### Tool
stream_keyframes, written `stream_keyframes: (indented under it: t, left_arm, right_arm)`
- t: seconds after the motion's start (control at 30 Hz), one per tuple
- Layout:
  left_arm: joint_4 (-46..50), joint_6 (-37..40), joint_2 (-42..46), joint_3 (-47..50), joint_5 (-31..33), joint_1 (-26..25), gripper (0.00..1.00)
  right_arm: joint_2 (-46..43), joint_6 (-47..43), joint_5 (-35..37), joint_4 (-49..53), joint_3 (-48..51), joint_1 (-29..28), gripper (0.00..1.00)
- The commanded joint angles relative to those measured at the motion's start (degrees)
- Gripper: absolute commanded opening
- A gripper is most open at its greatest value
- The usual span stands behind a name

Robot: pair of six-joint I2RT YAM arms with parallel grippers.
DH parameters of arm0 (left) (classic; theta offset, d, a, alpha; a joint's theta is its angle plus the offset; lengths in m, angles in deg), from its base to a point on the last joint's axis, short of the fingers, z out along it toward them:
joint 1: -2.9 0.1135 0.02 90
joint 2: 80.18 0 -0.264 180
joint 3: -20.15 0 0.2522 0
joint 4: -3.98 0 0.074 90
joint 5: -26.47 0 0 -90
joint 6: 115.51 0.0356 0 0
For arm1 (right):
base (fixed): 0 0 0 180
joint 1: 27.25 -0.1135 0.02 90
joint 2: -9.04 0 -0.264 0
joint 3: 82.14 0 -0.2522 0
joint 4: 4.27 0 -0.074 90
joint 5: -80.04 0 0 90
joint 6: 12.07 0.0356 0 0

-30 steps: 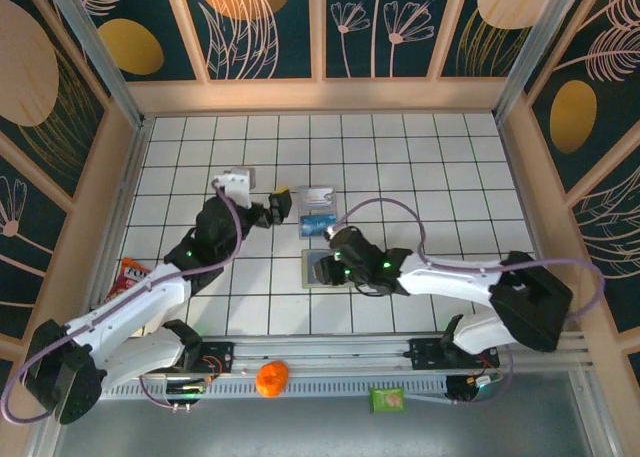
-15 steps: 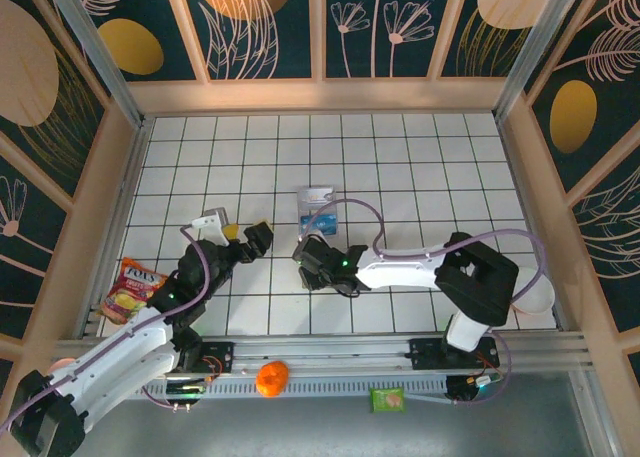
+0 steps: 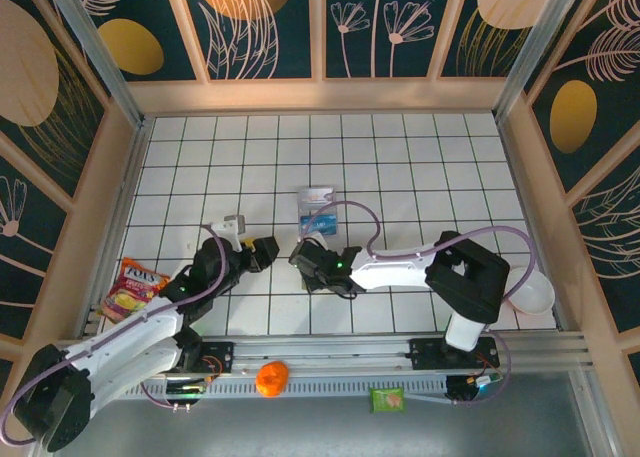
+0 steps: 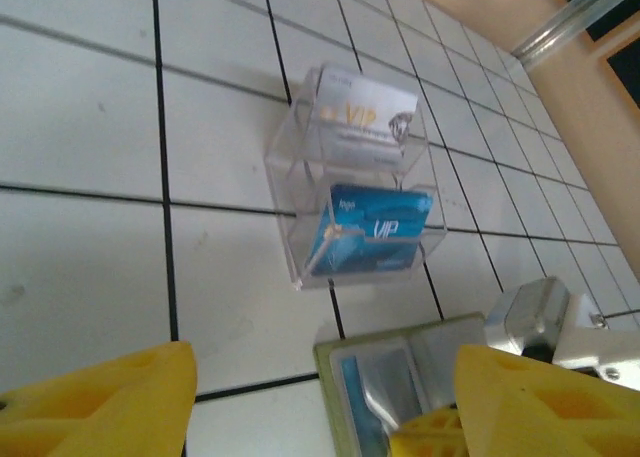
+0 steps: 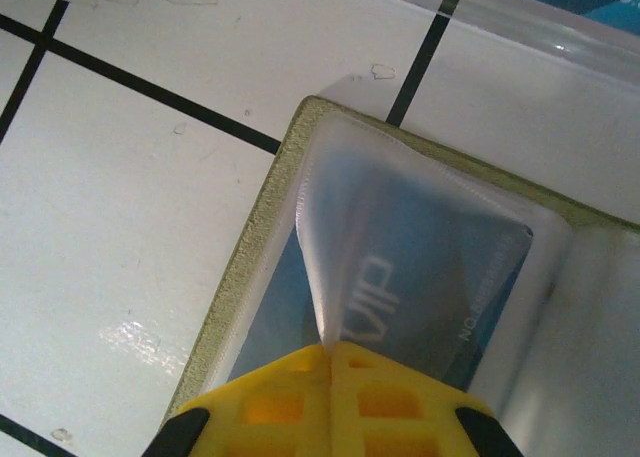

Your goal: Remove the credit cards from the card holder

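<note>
Low in the right wrist view, the right claw (image 5: 328,351) pinches the clear sleeve (image 5: 335,227) of the card holder (image 5: 245,247), apparently not the blue card (image 5: 430,277), so pulling may lift the holder.

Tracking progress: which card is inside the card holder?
The blue card sleeved in the card holder; the whitish card and second blue card stand in the clear rack.
</note>
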Motion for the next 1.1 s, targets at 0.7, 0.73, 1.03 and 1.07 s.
stream_keyframes:
  t: [0.7, 0.73, 1.03, 1.07]
  left_arm:
    - [-16.91, -4.17, -27.25, -1.56, -10.18, -8.94, 0.09]
    - [-16.56, -4.01, -28.14, -1.74, -10.18, -8.97, 0.08]
    - [-15.83, -2.83, -32.37, -3.66, -11.41, -9.08, 0.11]
    - [-15.66, -2.77, -32.47, -3.73, -11.41, -9.24, 0.1]
  right_arm:
    - [-6.72, 3.22, -9.11, -11.97, 6.18, 2.98, 0.0]
    - [-6.72, 3.3, -9.24, -11.97, 6.17, 3.02, 0.0]
    - [-6.07, 3.75, -9.91, -12.22, 6.17, 3.06, 0.0]
    - [-6.02, 3.88, -9.78, -12.17, 6.19, 3.11, 0.0]
